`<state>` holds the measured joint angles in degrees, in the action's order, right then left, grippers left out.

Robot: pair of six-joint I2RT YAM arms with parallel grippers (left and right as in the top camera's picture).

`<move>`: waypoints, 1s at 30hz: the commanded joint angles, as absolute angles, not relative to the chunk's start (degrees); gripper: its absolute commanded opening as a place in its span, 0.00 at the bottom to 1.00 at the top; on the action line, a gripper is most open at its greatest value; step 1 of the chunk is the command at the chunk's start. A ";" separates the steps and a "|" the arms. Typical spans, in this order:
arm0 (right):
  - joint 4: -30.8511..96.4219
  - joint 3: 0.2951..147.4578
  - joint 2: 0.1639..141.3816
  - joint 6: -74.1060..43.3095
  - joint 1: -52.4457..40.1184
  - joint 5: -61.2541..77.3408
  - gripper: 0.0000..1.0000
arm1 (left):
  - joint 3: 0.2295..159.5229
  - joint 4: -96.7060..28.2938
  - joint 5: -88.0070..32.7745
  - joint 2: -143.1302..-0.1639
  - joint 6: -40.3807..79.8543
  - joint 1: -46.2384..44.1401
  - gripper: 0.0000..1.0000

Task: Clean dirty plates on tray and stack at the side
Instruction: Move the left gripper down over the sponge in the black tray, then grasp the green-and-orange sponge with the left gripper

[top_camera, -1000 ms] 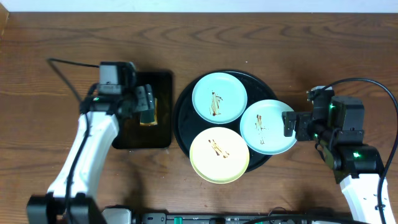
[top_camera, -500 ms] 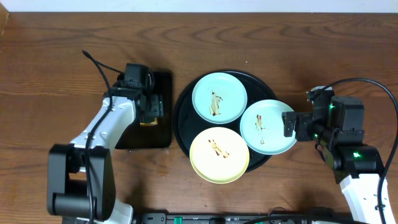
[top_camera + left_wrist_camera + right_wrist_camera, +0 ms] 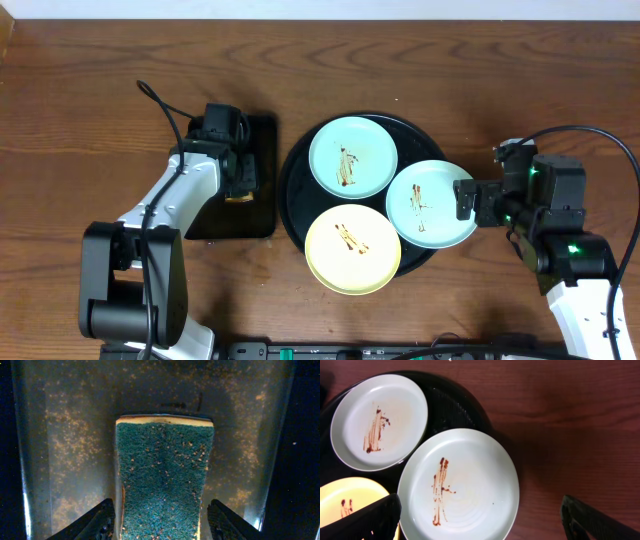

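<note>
Three dirty plates with brown streaks lie on the round black tray point(image 3: 290, 190): a mint one at the back point(image 3: 352, 157), a mint one at the right point(image 3: 430, 203) overhanging the rim, and a yellow one at the front point(image 3: 352, 250). My right gripper point(image 3: 466, 198) is open at the right plate's outer edge. In the right wrist view the gripper point(image 3: 485, 522) spans that plate point(image 3: 457, 485). My left gripper point(image 3: 243, 172) is open, with its fingers point(image 3: 162, 525) either side of a green-topped sponge point(image 3: 162, 480).
The sponge lies in a small rectangular black tray point(image 3: 230, 215) left of the round tray; its floor is speckled with crumbs point(image 3: 70, 445). Bare wood tabletop point(image 3: 480, 90) surrounds both trays. The round tray's rim also shows in the right wrist view point(image 3: 455, 405).
My left arm has swung right and its gripper has settled over the sponge in the rectangular tray. The right arm and the plates have not moved.
</note>
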<state>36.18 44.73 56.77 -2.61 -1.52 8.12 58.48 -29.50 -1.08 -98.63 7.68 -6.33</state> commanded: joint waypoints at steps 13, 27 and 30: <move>36.25 45.80 56.71 -3.14 -1.91 8.43 0.99 | 57.17 -27.70 -0.40 -99.13 7.81 -6.37 0.60; 36.25 45.80 56.71 -3.14 -1.91 8.43 0.99 | 56.25 -26.65 -0.58 -99.61 7.81 -6.35 0.56; 36.25 45.80 56.71 -3.14 -1.91 8.43 0.99 | 56.27 -26.09 -0.58 -99.61 7.81 -6.35 0.54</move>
